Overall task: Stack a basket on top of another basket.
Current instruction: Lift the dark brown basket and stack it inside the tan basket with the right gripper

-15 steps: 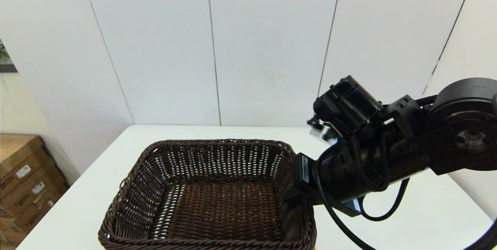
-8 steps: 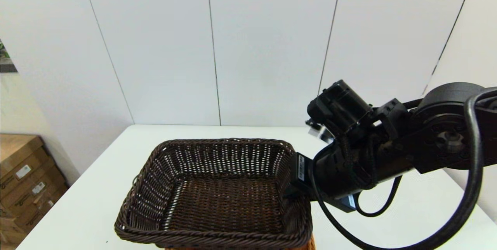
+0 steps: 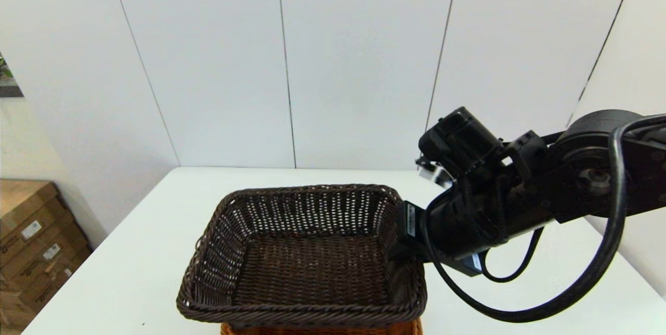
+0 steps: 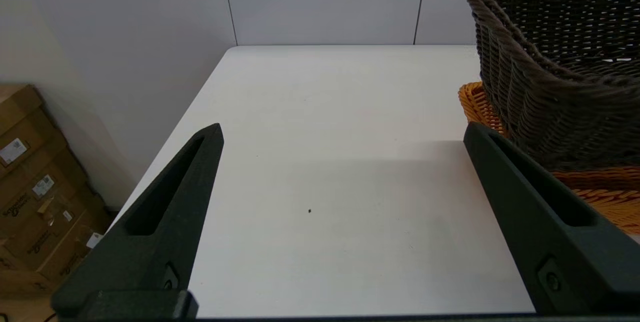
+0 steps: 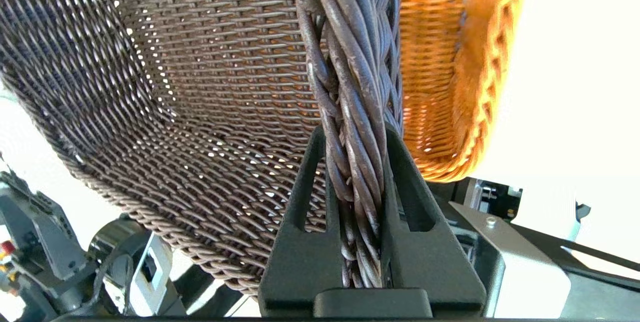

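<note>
The dark brown basket (image 3: 307, 257) hangs slightly tilted over the orange-tan basket (image 3: 317, 330), of which only a strip shows at the head view's bottom edge. My right gripper (image 5: 355, 134) is shut on the dark basket's (image 5: 175, 87) braided right rim, and the orange basket (image 5: 440, 87) lies beneath and beside it. The right arm (image 3: 484, 215) reaches in from the right. My left gripper (image 4: 344, 130) stands open over bare table to the left of both baskets, with the dark basket (image 4: 550, 62) above the orange one (image 4: 600, 187). Whether the two baskets touch is unclear.
The white table (image 3: 130, 252) runs back to a white panelled wall. Cardboard boxes (image 3: 31, 241) stand on the floor past the table's left edge. A small dark speck (image 4: 309, 210) lies on the table between the left fingers.
The right arm has carried the dark basket to the right. The orange basket's rim has come into view beneath it at the bottom edge.
</note>
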{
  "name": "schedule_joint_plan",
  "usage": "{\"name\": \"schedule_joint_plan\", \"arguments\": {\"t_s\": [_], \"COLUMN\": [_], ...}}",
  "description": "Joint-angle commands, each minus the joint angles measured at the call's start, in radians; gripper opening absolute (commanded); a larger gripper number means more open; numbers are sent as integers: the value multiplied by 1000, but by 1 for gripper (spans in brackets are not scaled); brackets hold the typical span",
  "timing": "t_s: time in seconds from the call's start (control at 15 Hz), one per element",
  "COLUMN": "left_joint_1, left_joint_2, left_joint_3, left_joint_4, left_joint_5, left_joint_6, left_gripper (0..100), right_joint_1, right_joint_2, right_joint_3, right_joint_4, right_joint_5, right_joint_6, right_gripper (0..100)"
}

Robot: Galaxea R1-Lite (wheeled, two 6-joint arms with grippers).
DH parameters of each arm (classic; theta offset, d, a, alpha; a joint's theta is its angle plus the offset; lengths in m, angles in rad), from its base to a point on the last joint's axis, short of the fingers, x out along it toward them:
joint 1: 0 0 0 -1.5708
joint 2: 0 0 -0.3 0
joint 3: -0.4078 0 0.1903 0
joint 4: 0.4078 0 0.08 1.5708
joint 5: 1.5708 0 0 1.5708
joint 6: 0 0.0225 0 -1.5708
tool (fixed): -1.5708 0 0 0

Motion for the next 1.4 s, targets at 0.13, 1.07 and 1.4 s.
{"name": "schedule_joint_plan", "arguments": {"t_s": [0.13,1.07,1.4], "left_joint_1": [0,0,0], "left_joint_2": [-2,-2,-2], "left_joint_3": [2,2,2], "left_joint_4": [0,0,0], "left_joint_5": [0,0,0], "left_joint_6": [0,0,0], "left_gripper": [100,100,100], "right_joint_1": [-19,-21,-19], "right_joint_2": [3,40,49], "right_joint_3": [12,25,25], "right_joint_4": [2,-32,-36], "right_joint_5": [3,3,5], "right_joint_6": [-7,-13,-13], "right_gripper": [0,0,0]}}
